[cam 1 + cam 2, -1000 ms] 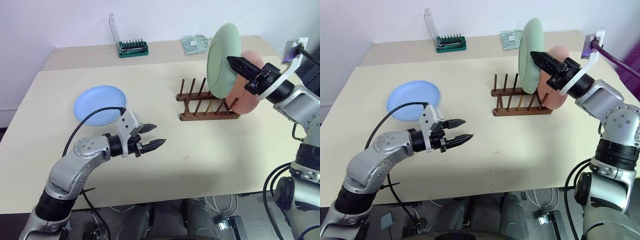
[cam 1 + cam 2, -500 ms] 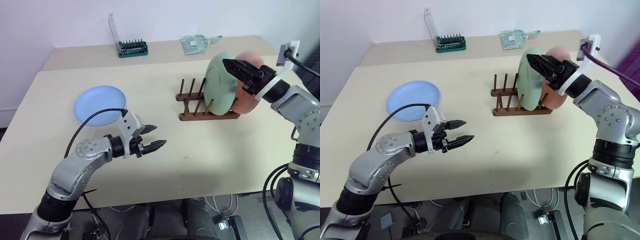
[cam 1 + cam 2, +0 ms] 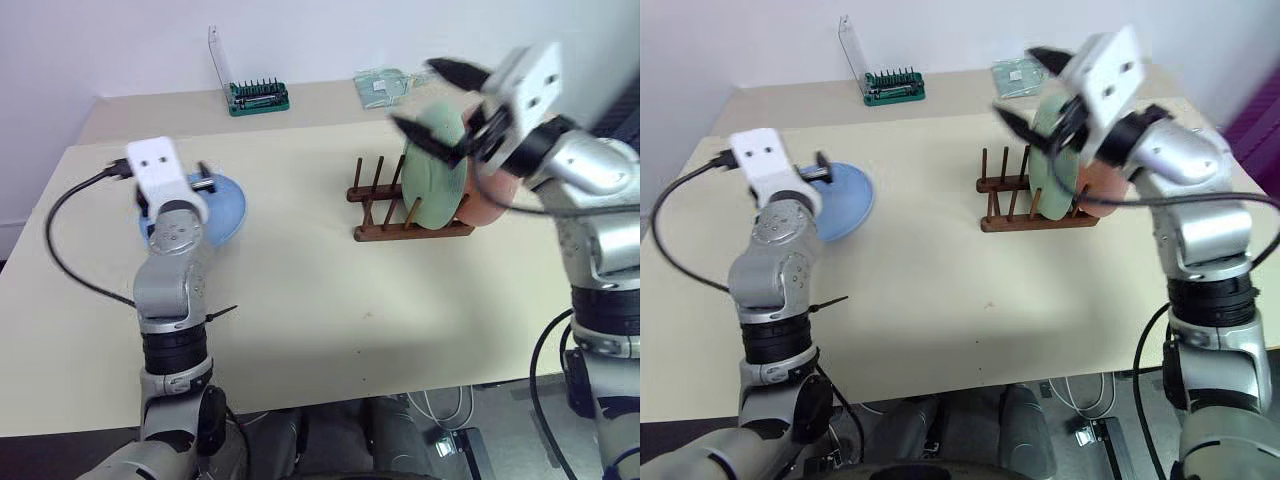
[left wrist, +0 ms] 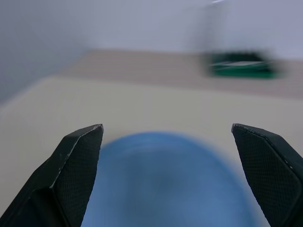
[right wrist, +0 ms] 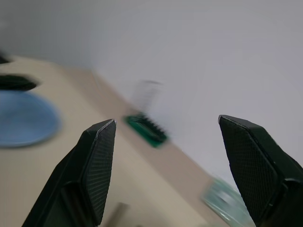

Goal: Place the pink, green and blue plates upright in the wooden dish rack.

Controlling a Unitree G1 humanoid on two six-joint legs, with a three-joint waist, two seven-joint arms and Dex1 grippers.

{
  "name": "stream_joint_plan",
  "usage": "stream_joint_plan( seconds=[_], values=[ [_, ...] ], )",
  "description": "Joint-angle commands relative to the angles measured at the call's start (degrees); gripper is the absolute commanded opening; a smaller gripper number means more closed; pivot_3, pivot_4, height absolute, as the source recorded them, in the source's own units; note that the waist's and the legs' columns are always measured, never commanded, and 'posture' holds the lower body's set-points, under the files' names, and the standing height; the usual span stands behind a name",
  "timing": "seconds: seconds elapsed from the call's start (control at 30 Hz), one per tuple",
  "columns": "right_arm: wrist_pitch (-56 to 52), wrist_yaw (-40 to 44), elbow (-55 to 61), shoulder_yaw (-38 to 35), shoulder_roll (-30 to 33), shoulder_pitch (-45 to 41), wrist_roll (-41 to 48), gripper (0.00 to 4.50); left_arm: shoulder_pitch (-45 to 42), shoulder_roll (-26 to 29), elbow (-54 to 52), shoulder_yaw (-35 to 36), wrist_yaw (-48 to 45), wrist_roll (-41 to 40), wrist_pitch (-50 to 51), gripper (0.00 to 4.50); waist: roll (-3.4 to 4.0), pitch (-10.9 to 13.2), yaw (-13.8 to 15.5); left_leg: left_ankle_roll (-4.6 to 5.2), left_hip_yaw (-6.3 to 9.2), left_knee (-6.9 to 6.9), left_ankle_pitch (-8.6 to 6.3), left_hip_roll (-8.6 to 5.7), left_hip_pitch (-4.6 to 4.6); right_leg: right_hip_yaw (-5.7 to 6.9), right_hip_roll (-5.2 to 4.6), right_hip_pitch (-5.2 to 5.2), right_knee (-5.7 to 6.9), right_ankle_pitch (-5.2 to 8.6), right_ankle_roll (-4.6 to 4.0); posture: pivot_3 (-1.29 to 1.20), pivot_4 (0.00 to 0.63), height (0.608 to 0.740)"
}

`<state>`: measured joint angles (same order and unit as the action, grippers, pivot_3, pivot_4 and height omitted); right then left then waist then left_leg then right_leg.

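The green plate (image 3: 432, 185) stands upright between the pegs of the wooden dish rack (image 3: 385, 228). The pink plate (image 3: 492, 205) stands upright just behind it, at the rack's right end. My right gripper (image 3: 412, 93) hangs open above the green plate's top edge, gripping nothing. The blue plate (image 3: 228, 206) lies flat on the table at the left. My left gripper (image 4: 165, 127) is open just over the blue plate's near rim, with nothing between its fingers (image 4: 78, 161).
A green tray of screwdriver bits (image 3: 259, 97) with a clear lid stands at the table's far edge. Beside it, behind the rack, lies a clear packet (image 3: 385, 86). A black cable trails from the left wrist over the table's left side.
My right gripper set the green plate down into the rack, let go, rolled and drew up and left. My left arm swung from mid-table to the blue plate and opened wider.
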<state>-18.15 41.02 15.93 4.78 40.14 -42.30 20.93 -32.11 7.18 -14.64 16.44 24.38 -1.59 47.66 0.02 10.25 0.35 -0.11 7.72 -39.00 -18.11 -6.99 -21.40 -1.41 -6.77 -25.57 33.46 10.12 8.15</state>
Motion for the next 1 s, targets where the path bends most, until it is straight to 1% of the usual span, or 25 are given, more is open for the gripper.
stream_joint_plan(
  seconds=[0.03, 0.1, 0.2, 0.3, 0.33, 0.4, 0.43, 0.57, 0.63, 0.67, 0.83, 0.87, 0.93, 0.97, 1.0],
  values=[
    [-0.6, 2.2, 6.4, 5.9, -3.3, 3.4, -0.5, 3.5, -0.5, 0.0, 0.4, 4.7, 2.2, 1.2, 6.5, 4.46, -0.08, 0.0, 0.4, 0.0, 0.03, -0.05, 0.0, 0.0, 0.0, 0.02, 0.0, 0.02, 0.0, 0.0, 0.0, 0.0, 0.15, 0.74],
    [-0.6, 3.1, 7.9, 8.3, -4.5, 5.6, -1.4, 3.5, 0.2, 1.0, 1.8, 5.1, 0.8, 1.2, 8.0, 4.46, -0.11, -0.1, 0.9, 0.0, 0.11, -0.14, 0.0, -0.06, 0.0, 0.05, -0.02, 0.1, 0.02, -0.01, 0.02, 0.0, 0.15, 0.74],
    [0.7, 3.5, 8.7, 12.8, -5.9, 9.1, -5.2, 3.5, 0.2, 1.6, 4.3, 7.0, -2.1, -0.5, 11.2, 4.46, -0.17, -0.1, 1.6, 0.0, 0.13, -0.21, 0.0, -0.1, 0.0, 0.06, -0.03, 0.15, 0.02, -0.04, 0.07, 0.0, 0.15, 0.74],
    [0.2, 3.3, 9.8, 14.2, -7.2, 11.5, -6.2, 3.5, 0.3, 0.6, 5.7, 9.8, -2.2, -1.2, 12.8, 4.46, -0.18, -0.1, 1.7, -0.01, 0.14, -0.19, 0.01, -0.08, 0.02, 0.07, -0.02, 0.12, 0.07, -0.04, 0.06, 0.0, 0.15, 0.74],
    [0.2, 3.3, 10.1, 14.4, -7.3, 12.2, -6.7, 3.5, 0.1, 0.3, 6.7, 10.9, -3.6, -2.6, 14.1, 4.24, -0.18, -0.1, 1.7, -0.02, 0.13, -0.19, 0.01, -0.07, 0.02, 0.07, -0.02, 0.1, 0.08, -0.04, 0.06, 0.0, 0.15, 0.74],
    [-0.1, 3.3, 10.9, 14.6, -7.5, 13.2, -7.4, 3.5, -0.7, -1.4, 8.0, 14.0, -5.7, -6.2, 14.9, 3.71, -0.17, -0.1, 1.7, -0.03, 0.12, -0.17, 0.02, -0.07, 0.03, 0.07, -0.02, 0.1, 0.09, -0.04, 0.06, 0.0, 0.15, 0.74],
    [-0.4, 3.2, 11.2, 14.6, -7.7, 13.4, -7.6, 3.5, -0.9, -1.9, 8.4, 15.0, -6.5, -7.3, 15.1, 3.23, -0.18, -0.1, 1.7, -0.04, 0.12, -0.17, 0.02, -0.07, 0.03, 0.06, -0.02, 0.1, 0.09, -0.04, 0.06, 0.0, 0.15, 0.74],
    [-0.9, 2.6, 11.7, 13.5, -7.6, 14.0, -9.0, 3.5, -0.8, -1.6, 9.4, 14.7, -7.4, -7.7, 13.8, 1.16, -0.19, -0.1, 1.7, -0.05, 0.12, -0.17, 0.02, -0.07, 0.06, 0.07, -0.02, 0.11, 0.1, -0.04, 0.06, 0.0, 0.15, 0.74],
    [0.0, 2.2, 11.2, 13.1, -7.3, 13.9, -10.7, 3.5, -1.2, -1.8, 9.3, 14.2, -7.9, -8.4, 13.6, 0.3, -0.18, -0.1, 1.8, -0.05, 0.12, -0.17, 0.02, -0.07, 0.07, 0.07, -0.02, 0.13, 0.1, -0.04, 0.06, 0.0, 0.15, 0.74],
    [-0.1, 2.0, 10.9, 12.9, -7.4, 13.8, -11.2, 3.5, -1.3, -1.9, 9.4, 13.9, -8.0, -8.5, 13.3, 0.09, -0.18, -0.1, 1.8, -0.05, 0.12, -0.18, 0.03, -0.07, 0.07, 0.06, -0.02, 0.13, 0.11, -0.04, 0.06, 0.0, 0.15, 0.74],
    [-0.5, 1.5, 8.5, 12.2, -7.9, 11.4, -13.5, 3.5, -2.4, -3.2, 7.8, 11.8, -12.7, -11.9, 8.5, 0.09, -0.19, -0.1, 1.9, -0.06, 0.11, -0.16, 0.03, -0.07, 0.12, 0.07, -0.02, 0.17, 0.11, -0.04, 0.06, 0.0, 0.15, 0.74],
    [-0.5, 1.3, 7.8, 12.0, -8.0, 10.6, -14.1, 3.76, -2.4, -3.0, 6.7, 10.5, -14.0, -12.0, 6.7, 0.03, -0.21, -0.1, 1.9, -0.07, 0.11, -0.17, 0.03, -0.07, 0.12, 0.06, -0.02, 0.17, 0.11, -0.04, 0.06, 0.0, 0.15, 0.74],
    [3.2, 0.7, 5.8, 12.8, -7.4, 7.6, -18.3, 4.29, -3.7, -3.6, 2.7, 8.2, -17.2, -13.6, 1.7, 0.0, -0.25, -0.1, 1.8, -0.07, 0.13, -0.19, 0.04, -0.07, 0.09, 0.07, -0.02, 0.18, 0.1, -0.05, 0.05, 0.0, 0.15, 0.74],
    [4.9, 0.5, 4.5, 13.3, -7.5, 5.7, -20.2, 4.43, -4.2, -3.6, 0.9, 6.8, -18.5, -14.1, -0.3, 0.0, -0.26, -0.1, 1.8, -0.07, 0.12, -0.19, 0.04, -0.07, 0.07, 0.07, -0.02, 0.15, 0.1, -0.05, 0.05, 0.0, 0.15, 0.74],
    [6.2, 0.4, 3.3, 13.7, -7.8, 4.4, -21.5, 4.43, -4.6, -3.5, 0.1, 6.0, -19.3, -14.2, -1.6, 0.0, -0.26, -0.1, 1.7, -0.08, 0.12, -0.19, 0.04, -0.07, 0.03, 0.07, -0.02, 0.11, 0.1, -0.05, 0.05, 0.0, 0.15, 0.74]
  ],
)
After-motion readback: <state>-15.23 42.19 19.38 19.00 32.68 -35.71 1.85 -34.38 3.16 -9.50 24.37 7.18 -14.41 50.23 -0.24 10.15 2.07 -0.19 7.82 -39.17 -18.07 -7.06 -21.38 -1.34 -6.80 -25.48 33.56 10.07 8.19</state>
